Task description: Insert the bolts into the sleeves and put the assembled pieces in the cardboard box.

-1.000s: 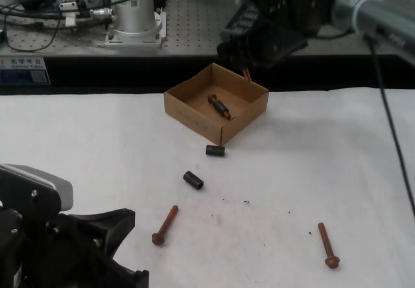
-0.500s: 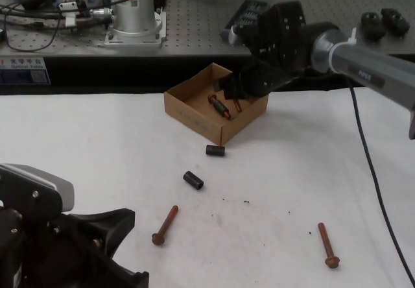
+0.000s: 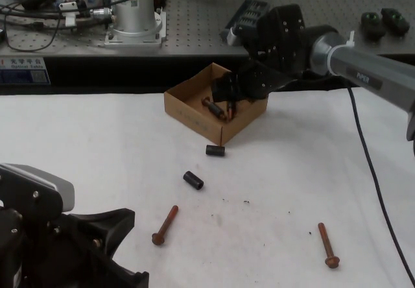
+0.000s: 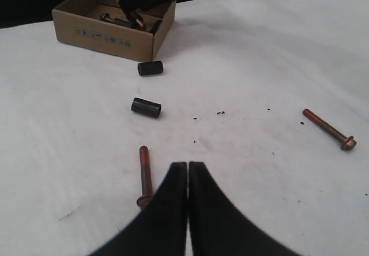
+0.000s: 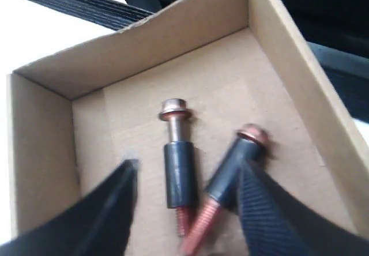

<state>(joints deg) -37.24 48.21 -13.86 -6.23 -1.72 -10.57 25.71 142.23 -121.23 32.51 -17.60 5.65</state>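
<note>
1. Box point(image 3: 191, 116): cardboard, open at the top, sitting toward the far side of the white cloth point(image 3: 311, 171). It is holding two assembled pieces.

2. Piece one point(image 5: 177, 172): a copper bolt passing through a black sleeve, lying flat on the box floor. Its head is pointing toward a far corner and its threaded tip is showing below the sleeve.

3. Piece two point(image 5: 233, 166): the same make-up, lying just beside piece one and angled to it, so the two threaded ends are nearly meeting. Its sleeve is lying close against one finger point(image 5: 277, 210); whether they are touching cannot be told.

4. Right gripper point(image 5: 185, 166): hanging low over the box with its fingers spread wide and pinching nothing. Both pieces are lying in the gap between them.

5. Far sleeve point(image 3: 215, 150): black and empty, lying on the cloth just beside the box's nearest corner.

6. Near sleeve point(image 3: 192, 180): black and empty, lying a little nearer the arms and apart from the far sleeve.

7. Left bolt point(image 3: 165, 225): loose on the cloth near the near sleeve, its head pointing toward the arms.

8. Right bolt point(image 3: 328, 244): loose on the cloth, well apart from the other parts, on the right side.

9. Left gripper point(image 4: 188, 165): sitting at the near edge of the cloth with its fingers pressed together and holding nothing. The left bolt is lying just beside its tips.
</note>
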